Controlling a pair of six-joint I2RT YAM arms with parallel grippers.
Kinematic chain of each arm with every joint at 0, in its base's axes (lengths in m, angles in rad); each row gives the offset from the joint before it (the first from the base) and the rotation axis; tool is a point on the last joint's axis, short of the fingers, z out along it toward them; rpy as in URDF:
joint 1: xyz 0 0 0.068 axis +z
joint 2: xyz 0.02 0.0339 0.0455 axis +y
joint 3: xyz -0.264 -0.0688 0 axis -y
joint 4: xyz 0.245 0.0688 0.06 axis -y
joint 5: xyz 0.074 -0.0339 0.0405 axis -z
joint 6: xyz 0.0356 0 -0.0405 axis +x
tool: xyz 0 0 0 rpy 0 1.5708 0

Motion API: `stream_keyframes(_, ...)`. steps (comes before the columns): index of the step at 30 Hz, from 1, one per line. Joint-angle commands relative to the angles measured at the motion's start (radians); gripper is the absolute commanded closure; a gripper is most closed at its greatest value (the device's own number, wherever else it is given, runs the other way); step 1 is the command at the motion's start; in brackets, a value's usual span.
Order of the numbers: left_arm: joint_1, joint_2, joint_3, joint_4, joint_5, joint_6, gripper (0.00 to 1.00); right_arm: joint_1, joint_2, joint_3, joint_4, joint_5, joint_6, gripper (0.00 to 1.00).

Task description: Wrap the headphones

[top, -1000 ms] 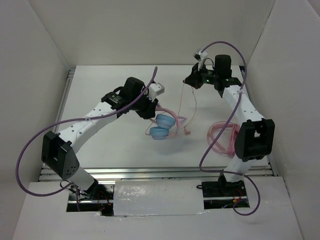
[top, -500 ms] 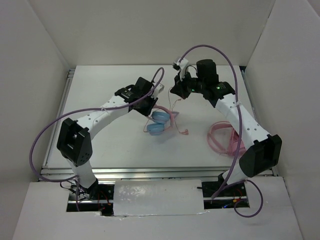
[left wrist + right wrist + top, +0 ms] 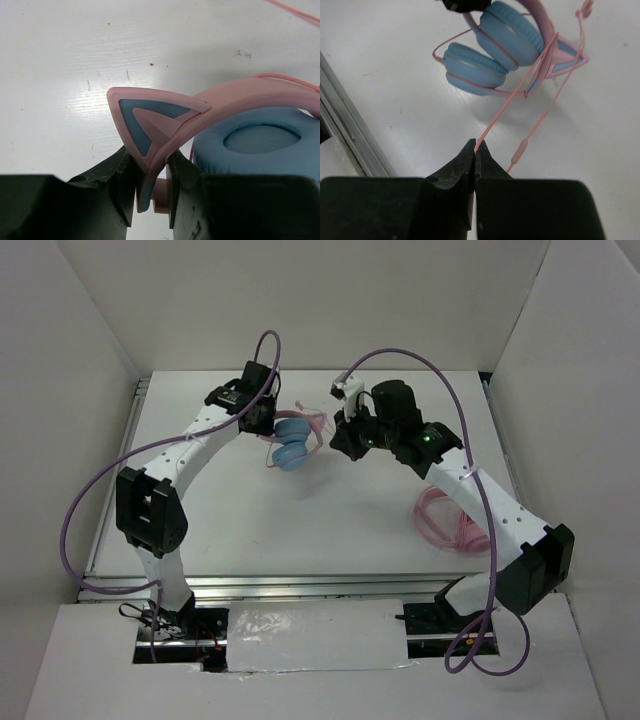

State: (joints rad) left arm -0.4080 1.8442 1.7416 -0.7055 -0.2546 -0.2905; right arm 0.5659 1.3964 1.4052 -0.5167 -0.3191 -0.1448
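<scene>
L gripper (image 3: pixel 150 186) has both fingers clamped on the pink headband (image 3: pixel 240 97) of the headphones (image 3: pixel 292 445), right at the base of the cat-ear trim (image 3: pixel 150 120). One blue earcup (image 3: pixel 260 145) sits just right of those fingers. R gripper (image 3: pixel 476 150) has its fingers pressed together on the thin pink cable (image 3: pixel 490 125), pinched at the very tips. From there the cable runs fairly straight up and ahead to the band. The inline remote (image 3: pixel 520 149) hangs on a looser strand just right of the tips. Headphones are ahead of the R fingers, btwn the two grippers. Can't tell if the lower cup touches the table (image 3: pixel 300 530).

Step in hand, imo: laying a turn of cable round the band. To do it well:
- L grips firm, no twisting.
- R leads the cable round w/ light tension, no yanking.
- Watch the remote strand doesn't snag on the ear.
- A tip-only pinch may slip, so go slow.
</scene>
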Motion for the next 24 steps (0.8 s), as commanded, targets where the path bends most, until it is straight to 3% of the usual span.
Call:
stream_keyframes(1, 0.04, -0.06, 0.042, 0.04, -0.046, -0.062, 1.0, 0.041, -0.04, -0.02, -0.022, -0.017, 0.056, 1.0)
stream_keyframes(8, 0.104, -0.062, 0.182, -0.014, -0.097, -0.052, 1.0, 0.074, 0.006, -0.064, -0.023, -0.061, 0.116, 0.99)
stream_keyframes(18, 0.117, -0.14, 0.188, -0.055, -0.23, 0.053, 1.0, 0.121, 0.163, 0.017, 0.0, 0.11, 0.197, 0.95)
stream_keyframes(24, 0.112, -0.201, 0.155, -0.03, -0.255, 0.076, 1.0, 0.155, 0.28, 0.144, -0.037, 0.123, 0.186, 0.77)
